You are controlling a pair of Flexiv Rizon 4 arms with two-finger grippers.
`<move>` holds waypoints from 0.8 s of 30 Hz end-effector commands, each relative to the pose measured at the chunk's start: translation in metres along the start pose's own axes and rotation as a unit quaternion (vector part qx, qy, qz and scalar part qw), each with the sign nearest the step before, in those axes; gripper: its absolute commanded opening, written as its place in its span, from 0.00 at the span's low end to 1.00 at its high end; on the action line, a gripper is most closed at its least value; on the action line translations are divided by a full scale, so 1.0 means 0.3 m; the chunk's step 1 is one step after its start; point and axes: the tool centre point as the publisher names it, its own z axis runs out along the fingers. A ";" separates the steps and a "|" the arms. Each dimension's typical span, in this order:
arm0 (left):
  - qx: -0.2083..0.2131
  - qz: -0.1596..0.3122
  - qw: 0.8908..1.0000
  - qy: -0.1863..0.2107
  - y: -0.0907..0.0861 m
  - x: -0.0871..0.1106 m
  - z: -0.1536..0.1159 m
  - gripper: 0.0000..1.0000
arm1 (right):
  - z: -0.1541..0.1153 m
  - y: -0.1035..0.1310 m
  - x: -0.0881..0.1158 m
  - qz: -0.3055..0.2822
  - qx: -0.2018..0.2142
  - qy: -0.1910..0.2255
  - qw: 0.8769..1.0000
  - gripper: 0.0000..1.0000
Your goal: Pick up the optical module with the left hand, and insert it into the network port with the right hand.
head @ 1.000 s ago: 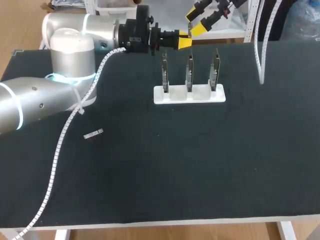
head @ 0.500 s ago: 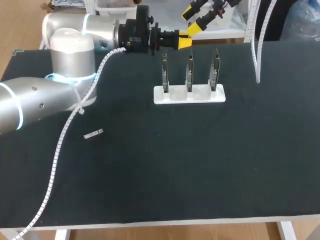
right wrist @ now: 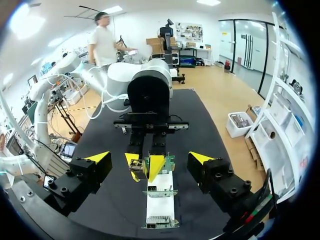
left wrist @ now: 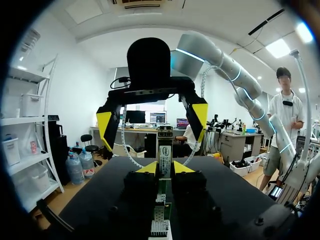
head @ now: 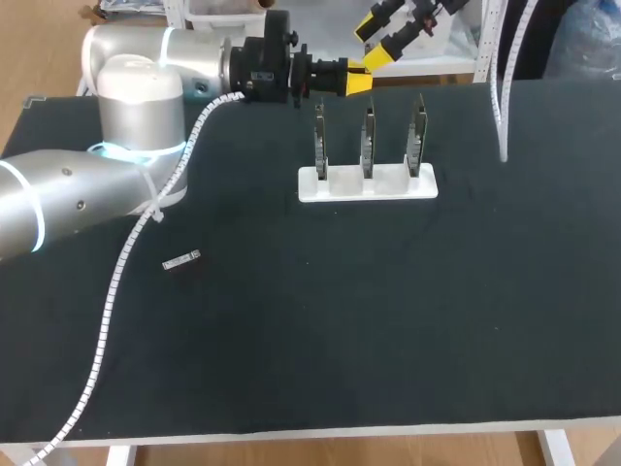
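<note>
Black matte cloth, a little like felt, covers the table (head: 388, 320) over almost the whole head view. Silver and smooth, with thick round joints and a thin glowing ring, the left arm (head: 126, 116) fills the upper left of the frame. A white ribbed cable hose (head: 116, 282) hangs from it and runs down to the lower left edge. The right arm (left wrist: 217, 60), also silver and made of round segments, shows best in the left wrist view, where it curves away behind its own gripper.

In the upper middle of the head view, a flat white rack (head: 367, 184) lies on the cloth. Three thin boards (head: 368, 136), metallic and partly green, stand upright in it in a row.

Just above and behind the rack, the left gripper (head: 357, 80) lies horizontally, a dark angular block with yellow wedge tips. Its fingers stand narrow and press from both sides on the optical module (left wrist: 165, 152), a slim upright piece with a pale label that sticks out past the tips. Facing it at the top edge of the head view, the right gripper (head: 379, 39) has its fingers spread wide and holds nothing.

At the middle left, apart from the rack, a small grey metal piece (head: 181, 260) lies flat on the cloth.
</note>
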 end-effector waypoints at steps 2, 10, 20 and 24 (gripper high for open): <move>-0.005 0.001 1.000 0.000 -0.012 0.000 -0.001 0.00 | -0.009 -0.015 -0.006 0.000 -0.042 0.003 0.999 1.00; -0.005 0.001 1.000 0.000 -0.012 0.000 -0.001 0.00 | -0.021 -0.002 0.006 0.004 -0.041 0.005 0.999 1.00; -0.005 0.001 1.000 0.000 -0.012 0.000 -0.001 0.00 | -0.021 0.004 0.006 0.005 -0.041 0.004 0.999 1.00; -0.005 0.001 1.000 0.000 -0.012 0.000 -0.001 0.00 | -0.020 0.006 0.005 0.005 -0.042 0.003 0.999 1.00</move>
